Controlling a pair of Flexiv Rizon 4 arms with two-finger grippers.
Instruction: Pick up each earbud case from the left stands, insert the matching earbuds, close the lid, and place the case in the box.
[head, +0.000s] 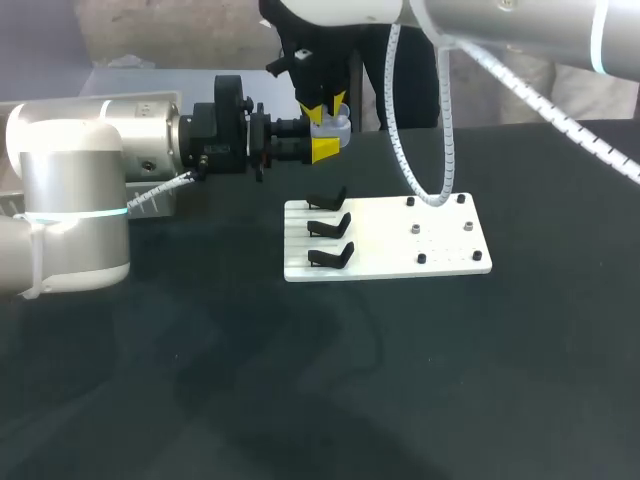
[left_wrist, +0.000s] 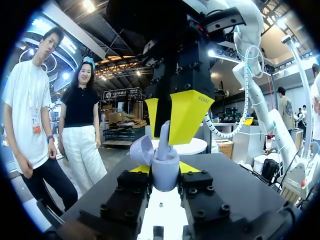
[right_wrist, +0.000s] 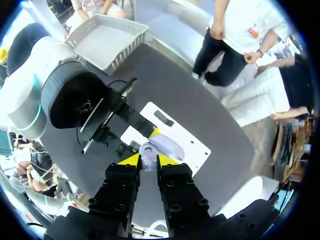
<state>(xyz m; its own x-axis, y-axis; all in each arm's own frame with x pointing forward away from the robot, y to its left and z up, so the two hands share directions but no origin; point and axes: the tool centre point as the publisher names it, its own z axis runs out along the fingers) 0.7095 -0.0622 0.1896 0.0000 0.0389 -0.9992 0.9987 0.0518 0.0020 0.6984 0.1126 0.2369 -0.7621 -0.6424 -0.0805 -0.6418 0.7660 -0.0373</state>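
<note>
My left claw (head: 327, 142) is clenched on the lavender earbud case (left_wrist: 165, 175), one yellow tip pressed to each of its sides. It holds the case in the air, off the worktop (head: 400, 380), over the far edge just beyond the far left corner of the white plate (head: 445, 255). The case sits upright with its lid (left_wrist: 142, 150) swung open to one side.

My right claw (left_wrist: 170, 120) hangs point-down straight over the case. Its fingers are pinched on a white earbud (left_wrist: 164, 136), whose stem runs down between them into the open case. From the right wrist, the case (right_wrist: 167, 146) shows just ahead of my two yellow tips.

The white plate lies on the far middle of the worktop. Three black stands (head: 330, 225) sit in a row along its left edge, and small pegs (head: 415, 230) dot its right half. A grey box (right_wrist: 105, 42) stands beyond my left arm, past the worktop's left edge.
</note>
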